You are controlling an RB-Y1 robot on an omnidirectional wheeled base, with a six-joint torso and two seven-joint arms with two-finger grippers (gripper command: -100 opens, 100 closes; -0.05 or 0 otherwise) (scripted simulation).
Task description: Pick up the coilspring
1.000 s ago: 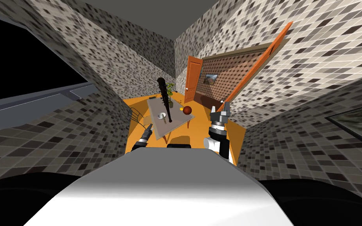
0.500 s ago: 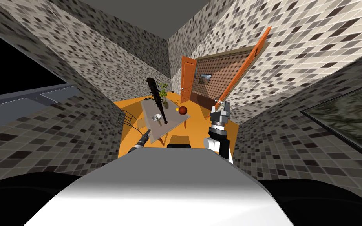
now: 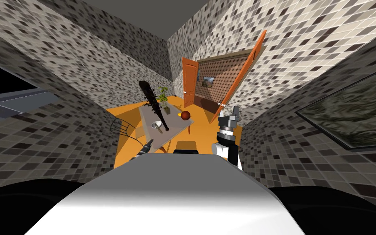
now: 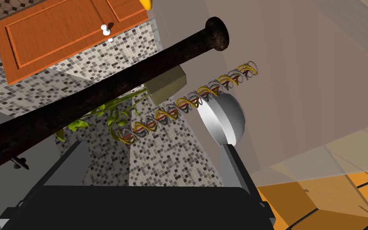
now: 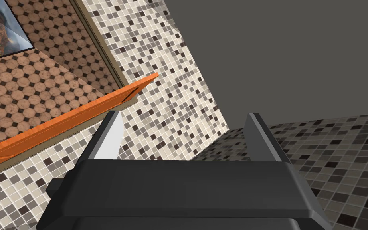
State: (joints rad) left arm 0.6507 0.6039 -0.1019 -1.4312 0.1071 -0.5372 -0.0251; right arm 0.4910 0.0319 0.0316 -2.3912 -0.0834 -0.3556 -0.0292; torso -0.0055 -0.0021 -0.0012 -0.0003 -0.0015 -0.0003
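My left tool (image 4: 153, 145), fingers spread and empty, hangs by the near edge of the desk (image 4: 307, 80). Just ahead of it, the coilspring (image 4: 187, 103) runs past the rim of a grey bowl (image 4: 223, 119), beside a dark spiked bat (image 4: 99, 100); whether spring and bowl touch, I cannot tell. Farther back stand a potted plant (image 4: 111, 115) and a reddish ball (image 3: 185, 116). The right tool (image 5: 183, 127), also spread, is raised off to the right.

text: we read none | labels, brands: none | numbers, signs: none legible to us on any surface
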